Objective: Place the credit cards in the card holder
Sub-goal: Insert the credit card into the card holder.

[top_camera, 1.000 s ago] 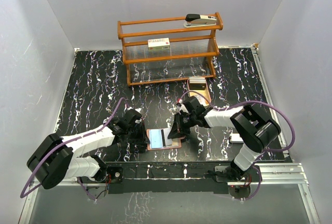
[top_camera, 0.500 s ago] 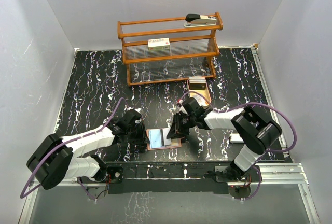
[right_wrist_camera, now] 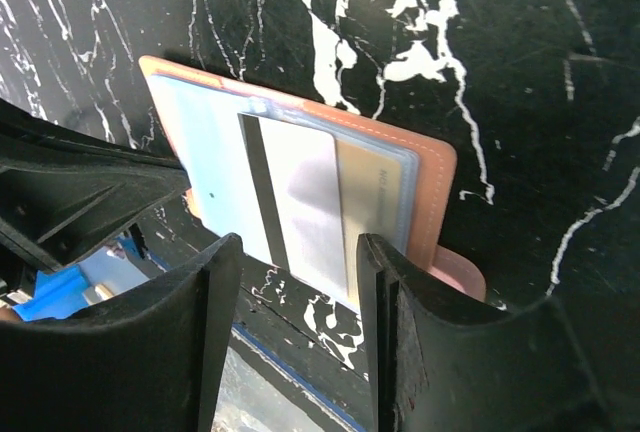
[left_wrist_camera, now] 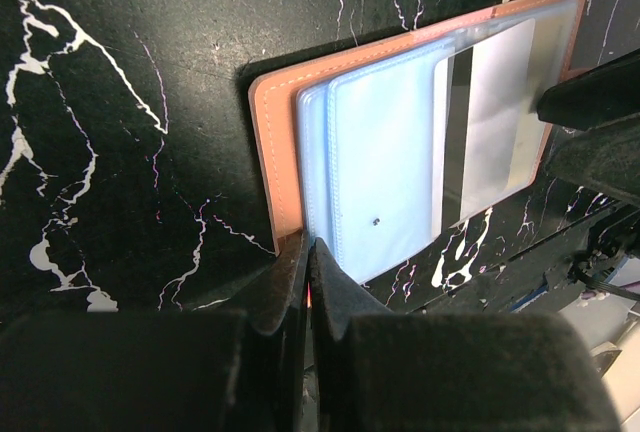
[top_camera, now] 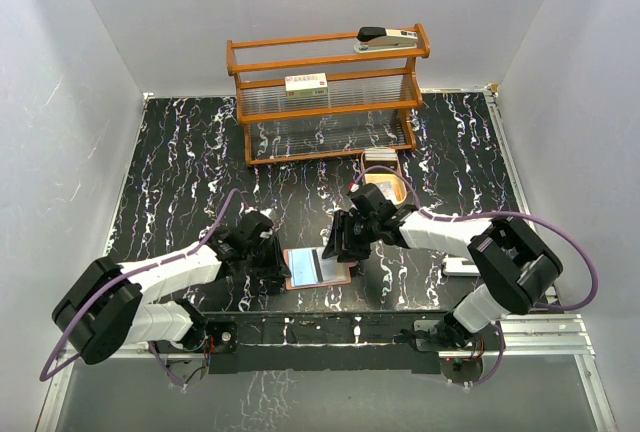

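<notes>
The reddish-brown card holder (top_camera: 318,268) lies open near the table's front edge, its light blue inner pockets (left_wrist_camera: 385,152) facing up. A white credit card with a dark stripe (right_wrist_camera: 300,192) sits partly inside a pocket, over a beige card (right_wrist_camera: 372,192). My right gripper (top_camera: 341,243) is open, and its fingers (right_wrist_camera: 395,292) stand either side of the card's near end without touching it. My left gripper (left_wrist_camera: 305,247) is shut on the holder's leather edge (left_wrist_camera: 270,142) at the left corner. The holder's closing tab (right_wrist_camera: 462,277) pokes out at the right.
A wooden rack (top_camera: 325,102) stands at the back with a cream box (top_camera: 307,84) on a shelf and a stapler-like item (top_camera: 388,39) on top. An oval wooden tray (top_camera: 386,185) lies behind the right gripper. The table's front edge (right_wrist_camera: 300,357) is close by.
My right gripper has gone from shut to open, letting go of the striped card, which stays in the holder. Its arm shifted slightly right. The left gripper has not moved.
</notes>
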Robot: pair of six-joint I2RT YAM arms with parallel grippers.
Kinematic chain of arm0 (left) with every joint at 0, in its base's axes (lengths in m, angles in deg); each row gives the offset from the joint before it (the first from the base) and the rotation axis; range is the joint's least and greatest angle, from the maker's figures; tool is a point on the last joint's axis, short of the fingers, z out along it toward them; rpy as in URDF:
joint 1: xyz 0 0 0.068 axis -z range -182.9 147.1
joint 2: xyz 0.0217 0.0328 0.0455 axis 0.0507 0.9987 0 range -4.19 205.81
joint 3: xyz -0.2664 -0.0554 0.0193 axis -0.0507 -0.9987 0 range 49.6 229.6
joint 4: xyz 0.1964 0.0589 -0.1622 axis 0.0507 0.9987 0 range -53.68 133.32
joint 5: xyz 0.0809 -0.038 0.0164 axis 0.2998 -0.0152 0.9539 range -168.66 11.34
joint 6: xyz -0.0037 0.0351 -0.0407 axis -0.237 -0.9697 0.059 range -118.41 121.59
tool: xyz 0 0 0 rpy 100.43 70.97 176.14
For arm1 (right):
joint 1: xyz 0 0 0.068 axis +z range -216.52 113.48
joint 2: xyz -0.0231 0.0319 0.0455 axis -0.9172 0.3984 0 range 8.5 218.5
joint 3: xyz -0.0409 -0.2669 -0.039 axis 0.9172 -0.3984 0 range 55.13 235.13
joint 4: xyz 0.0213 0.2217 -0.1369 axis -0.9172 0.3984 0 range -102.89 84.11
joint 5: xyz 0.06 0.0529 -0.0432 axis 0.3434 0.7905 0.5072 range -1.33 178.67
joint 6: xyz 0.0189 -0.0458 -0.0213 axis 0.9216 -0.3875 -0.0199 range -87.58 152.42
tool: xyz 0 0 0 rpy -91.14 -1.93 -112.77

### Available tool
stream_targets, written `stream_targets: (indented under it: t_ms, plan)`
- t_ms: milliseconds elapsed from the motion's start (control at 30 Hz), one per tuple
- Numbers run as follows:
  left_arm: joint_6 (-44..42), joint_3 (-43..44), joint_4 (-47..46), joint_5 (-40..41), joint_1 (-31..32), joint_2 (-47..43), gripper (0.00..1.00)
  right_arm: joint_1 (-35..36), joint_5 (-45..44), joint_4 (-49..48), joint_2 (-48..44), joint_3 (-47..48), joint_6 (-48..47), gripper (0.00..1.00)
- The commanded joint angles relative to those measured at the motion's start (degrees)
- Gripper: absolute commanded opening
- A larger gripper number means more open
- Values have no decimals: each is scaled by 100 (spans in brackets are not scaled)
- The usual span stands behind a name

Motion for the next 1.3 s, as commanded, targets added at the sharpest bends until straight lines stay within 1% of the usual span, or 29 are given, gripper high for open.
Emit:
stream_targets:
  t_ms: [0, 233, 533, 800, 1033, 1100, 1267]
  plan:
    - [-21, -180, 106, 32, 24, -33, 0, 11, -317, 227, -262, 143, -169, 47]
    - [-33, -195, 84, -67, 26, -41, 0, 191, -125, -101, -39, 132, -171, 45]
    - [42, -249, -38, -164, 29, -84, 0, 449, -60, -346, 413, 316, -133, 46]
    - [-18, -191, -6, -160, 29, -43, 0, 676, 117, -774, 522, 392, 30, 46]
    - [61, -257, -72, -184, 31, -109, 0, 688, -279, -450, 213, 426, -12, 46]
    - [64, -278, -75, -180, 25, -135, 0, 683, -401, -385, 108, 410, -6, 48]
    - [82, -293, -88, -132, 24, -142, 0, 687, -556, -565, 0, 312, 85, 49]
